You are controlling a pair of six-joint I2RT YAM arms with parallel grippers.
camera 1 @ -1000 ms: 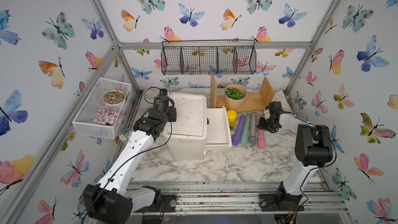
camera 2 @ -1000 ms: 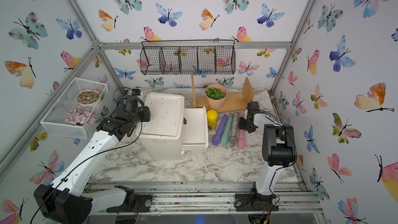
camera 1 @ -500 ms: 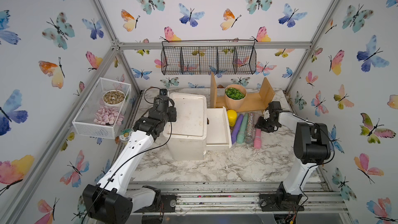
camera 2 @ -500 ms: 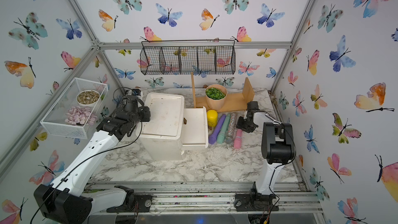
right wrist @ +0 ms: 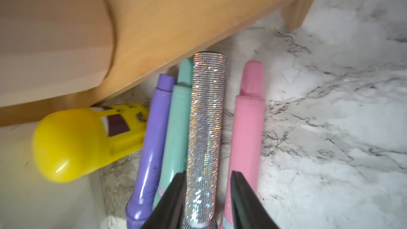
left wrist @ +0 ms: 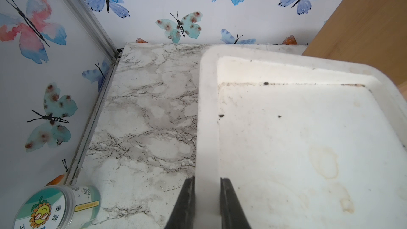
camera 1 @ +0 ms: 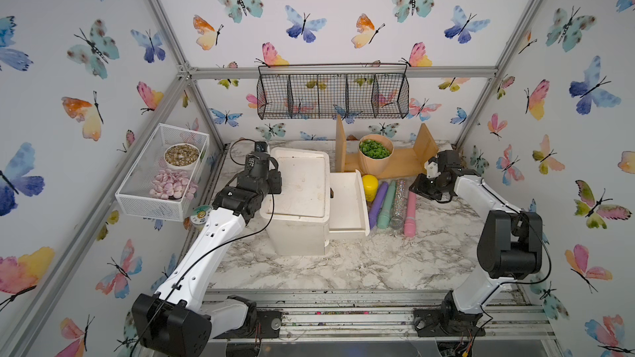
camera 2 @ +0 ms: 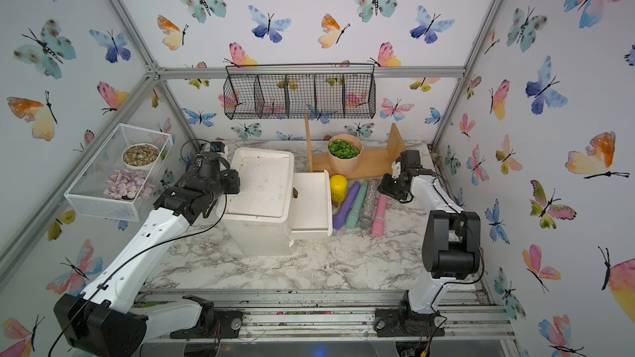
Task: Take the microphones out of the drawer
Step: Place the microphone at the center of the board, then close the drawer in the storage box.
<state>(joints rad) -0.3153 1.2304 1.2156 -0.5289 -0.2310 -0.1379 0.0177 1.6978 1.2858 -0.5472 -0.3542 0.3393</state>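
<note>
There's the glitter microphone (camera 1: 398,202), out on the surface (camera 1: 360,262) at three o'clock of the open drawer (camera 1: 347,200), between the teal microphone (camera 1: 386,206) and the pink microphone (camera 1: 410,212). The right gripper (right wrist: 208,172) straddles it, jaws apart. The left gripper (left wrist: 207,177) has its jaws clamped on the rim of the drawer unit (camera 1: 302,187).

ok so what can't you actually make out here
Drawer: the part inside the unit is hidden by its top in both top views.
Bottle: label blurred in the right wrist view, too small in both top views.
Jar: cut off by the left wrist view's bottom edge; text too small in a top view.
Right gripper: fingertips hidden by its own wrist in both top views.
</note>
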